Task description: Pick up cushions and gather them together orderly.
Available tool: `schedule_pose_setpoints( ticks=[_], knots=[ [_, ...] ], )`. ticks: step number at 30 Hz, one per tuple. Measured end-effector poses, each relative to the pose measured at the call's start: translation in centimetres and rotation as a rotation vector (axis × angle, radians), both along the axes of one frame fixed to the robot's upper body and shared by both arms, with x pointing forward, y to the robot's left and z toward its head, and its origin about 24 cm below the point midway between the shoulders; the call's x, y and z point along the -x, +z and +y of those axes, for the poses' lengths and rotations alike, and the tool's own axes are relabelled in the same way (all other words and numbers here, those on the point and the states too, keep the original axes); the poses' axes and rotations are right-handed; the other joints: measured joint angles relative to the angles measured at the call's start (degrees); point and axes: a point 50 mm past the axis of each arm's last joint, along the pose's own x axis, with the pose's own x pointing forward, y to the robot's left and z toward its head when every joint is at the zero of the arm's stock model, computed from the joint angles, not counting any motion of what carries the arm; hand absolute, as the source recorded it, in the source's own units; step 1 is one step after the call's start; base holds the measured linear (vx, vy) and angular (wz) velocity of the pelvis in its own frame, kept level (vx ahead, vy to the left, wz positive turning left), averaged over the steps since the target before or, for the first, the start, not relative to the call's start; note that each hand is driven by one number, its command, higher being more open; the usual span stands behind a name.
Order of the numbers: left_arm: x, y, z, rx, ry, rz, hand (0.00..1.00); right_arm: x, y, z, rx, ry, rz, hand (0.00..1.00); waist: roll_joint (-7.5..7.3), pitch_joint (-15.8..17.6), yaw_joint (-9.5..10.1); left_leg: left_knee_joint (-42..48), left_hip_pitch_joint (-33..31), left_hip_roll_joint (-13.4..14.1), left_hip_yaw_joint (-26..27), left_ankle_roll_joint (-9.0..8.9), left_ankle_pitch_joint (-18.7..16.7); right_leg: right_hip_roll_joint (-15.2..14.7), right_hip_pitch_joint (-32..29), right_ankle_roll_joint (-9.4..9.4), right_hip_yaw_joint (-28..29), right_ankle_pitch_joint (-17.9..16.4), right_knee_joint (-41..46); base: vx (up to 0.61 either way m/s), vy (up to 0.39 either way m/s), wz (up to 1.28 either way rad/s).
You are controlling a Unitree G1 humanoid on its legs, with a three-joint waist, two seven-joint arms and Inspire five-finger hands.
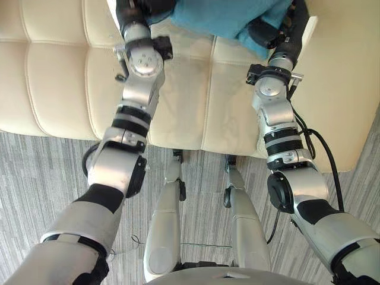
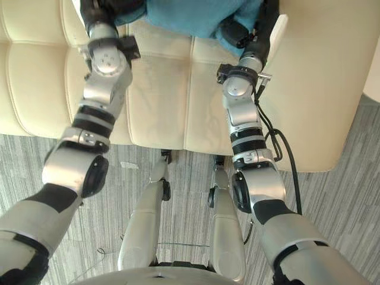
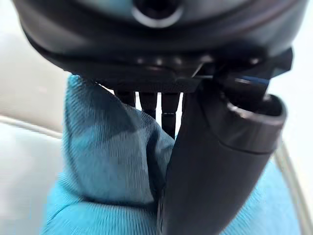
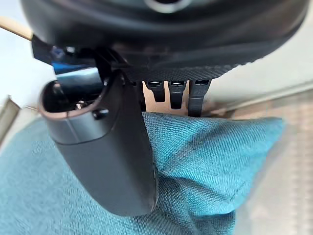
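A teal cushion [image 1: 219,18] hangs over the cream sofa seat [image 1: 178,101] at the far edge of the eye views, held between both hands. My left hand [image 1: 133,12] grips its left end. In the left wrist view the thumb [image 3: 215,166] presses the cloth [image 3: 107,156] against the fingers behind it. My right hand [image 1: 268,32] grips the cushion's right corner. In the right wrist view its thumb [image 4: 102,152] lies over the teal fabric [image 4: 205,161], with the fingers curled behind the edge.
The quilted cream sofa [image 1: 53,77] spans the upper half of the eye views, with a broad armrest [image 1: 338,83] on the right. Grey striped carpet [image 1: 35,178] lies in front of the sofa.
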Motion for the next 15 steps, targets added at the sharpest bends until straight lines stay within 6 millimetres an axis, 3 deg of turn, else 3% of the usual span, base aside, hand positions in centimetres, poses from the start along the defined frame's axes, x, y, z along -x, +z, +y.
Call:
schedule_pose_setpoints(
  ticks=[3,4,6,11,15],
  knots=[
    [0.2,-4.1,-1.0,0.017,-0.040,0.093,1.00,0.3,-2.7,-0.3,-0.001,0.011,0.051,1.00,-0.01,0.0,0.05,0.2,1.1,0.1,-0.1,-0.03,0.0,0.0,1.2,-0.02,-0.1,0.0,0.4,0.11,0.025,0.04],
    [0.3,-4.5,-1.1,0.014,-0.042,0.103,1.00,0.4,-3.2,-0.3,-0.003,0.013,0.059,1.00,-0.01,0.0,0.07,0.2,1.3,0.1,-0.1,-0.04,0.0,0.0,1.4,-0.02,-0.1,0.0,0.4,0.11,0.030,-0.01],
    [0.6,-7.0,-0.8,0.010,-0.041,0.156,1.00,1.1,-6.1,-0.3,-0.019,0.026,0.112,1.00,-0.16,-0.1,0.18,0.2,2.7,0.2,-0.1,-0.39,-0.3,0.1,2.6,-0.61,-0.1,-0.6,0.7,0.10,0.029,-0.04],
    [1.5,-10.4,1.1,-0.054,-0.018,0.236,1.00,3.0,-10.2,-0.9,-0.014,0.047,0.183,1.00,-0.20,-0.1,0.83,-2.2,4.6,1.1,0.1,-1.03,0.5,1.1,2.9,-1.00,-0.2,-0.8,1.3,0.09,0.012,-0.05],
    [2.1,-11.0,2.3,-0.073,-0.010,0.233,1.00,4.7,-11.2,-2.1,-0.023,0.037,0.168,1.00,-0.22,-0.1,0.85,-4.1,7.0,1.5,0.1,-0.93,1.8,1.5,4.0,-1.47,-0.6,-1.3,2.2,0.09,0.012,0.00]
  ],
)
